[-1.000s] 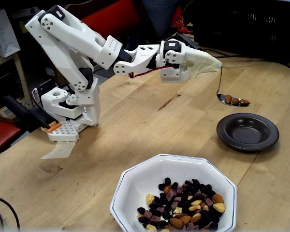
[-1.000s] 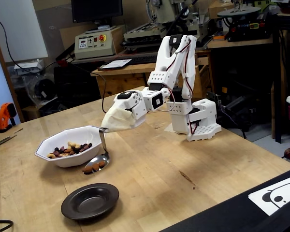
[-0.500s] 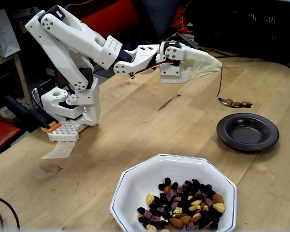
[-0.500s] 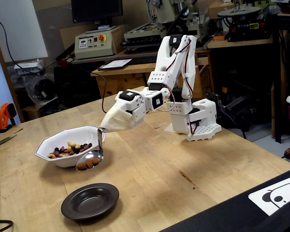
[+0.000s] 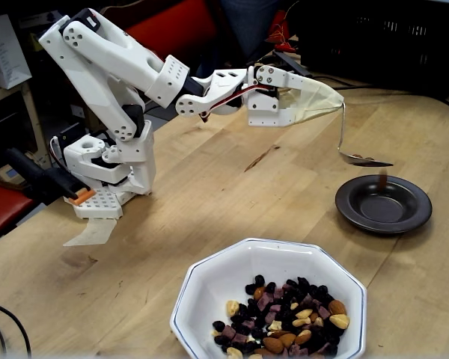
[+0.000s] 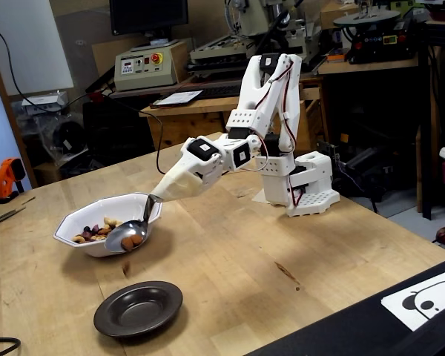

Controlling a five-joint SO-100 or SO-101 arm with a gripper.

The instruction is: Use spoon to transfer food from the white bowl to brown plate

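My gripper (image 5: 331,103) is wrapped in cream tape and shut on the spoon (image 5: 361,158), whose thin handle hangs down from the taped tip. The spoon is rolled over above the brown plate (image 5: 415,209). A brown piece of food (image 5: 382,181) is falling from it toward the plate's well. In a fixed view from the other side, the gripper (image 6: 160,196) holds the spoon (image 6: 122,236) tipped, with an almond (image 6: 135,241) still on it, above the plate (image 6: 163,297). The white bowl (image 5: 209,280) (image 6: 68,231) holds mixed nuts and dried fruit (image 5: 288,315).
The arm's white base (image 5: 105,176) stands at the left of the wooden table. A black cable (image 5: 4,321) lies at the table's front left corner. Workbenches and machines (image 6: 144,63) stand behind. A printed sheet (image 6: 423,300) lies on a dark strip at the front right.
The wrist has rolled, tipping the spoon from level to tilted. The almonds that rode on it are sliding off, one dropping toward the brown plate. The spoon also shifted slightly over the plate.
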